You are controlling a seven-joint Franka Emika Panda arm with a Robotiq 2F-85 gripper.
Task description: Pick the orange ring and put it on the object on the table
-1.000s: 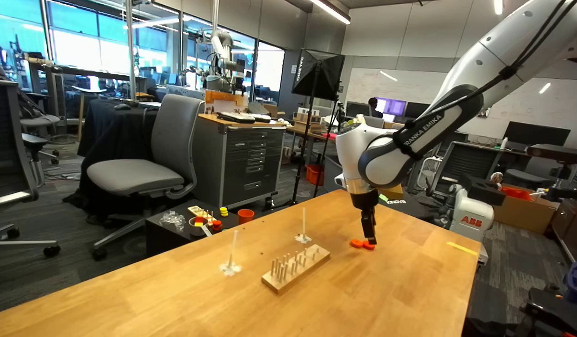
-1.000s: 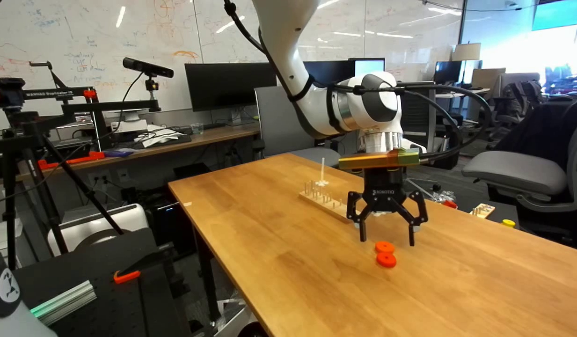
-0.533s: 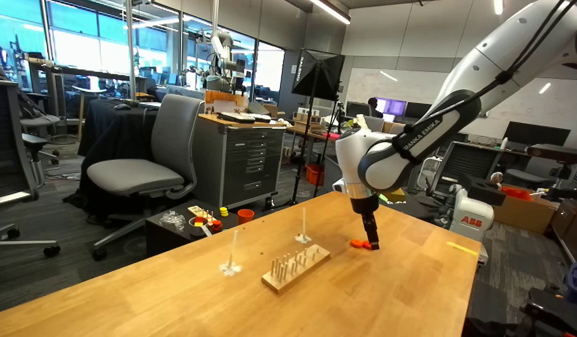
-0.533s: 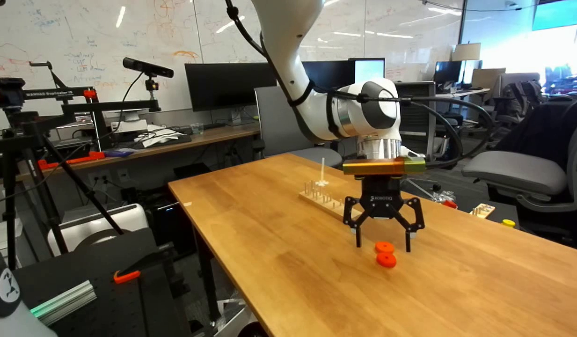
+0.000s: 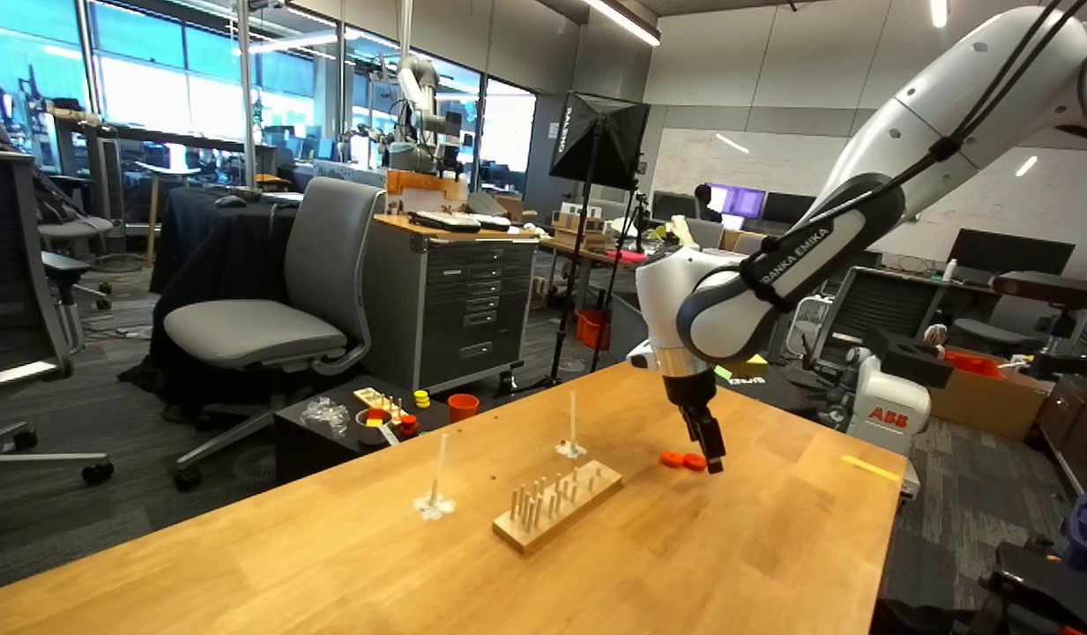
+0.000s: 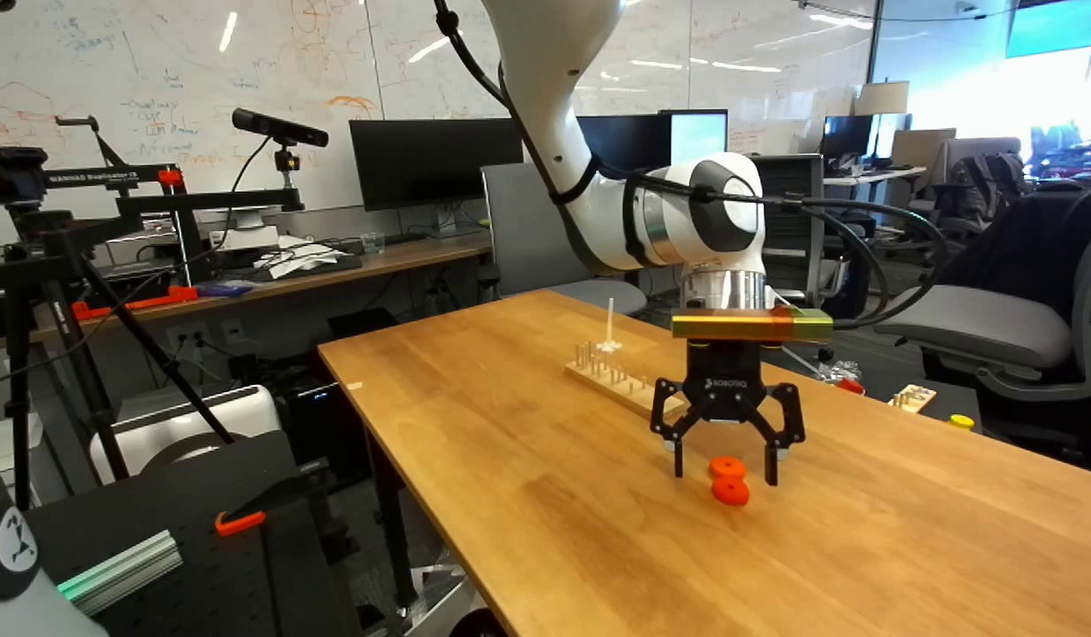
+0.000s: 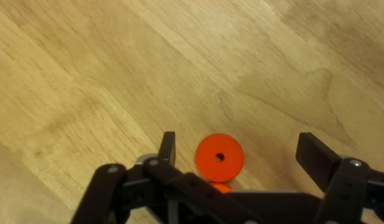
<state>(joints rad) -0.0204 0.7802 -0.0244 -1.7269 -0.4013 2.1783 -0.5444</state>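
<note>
In an exterior view, tall glass panes (image 5: 142, 66) glare white and blue in the background, and dark grey carpet (image 5: 129, 547) lies underfoot. A grey office chair (image 5: 252, 331) stands near a dark drawer cabinet (image 5: 472, 309); close by rises a black softbox (image 5: 599, 137), and a lit strip (image 5: 627, 19) glows overhead. The far wall (image 5: 711, 62) is pale, banded with grey, and carries a glossy whiteboard (image 5: 790, 168). In an exterior view, a scribbled whiteboard (image 6: 280, 62) runs behind a desk (image 6: 412, 258) bearing a black monitor (image 6: 434, 168), while a pale lampshade (image 6: 881, 97) shows farther off. The wooden worktop (image 5: 755, 547) lies in the foreground in both exterior views.
</note>
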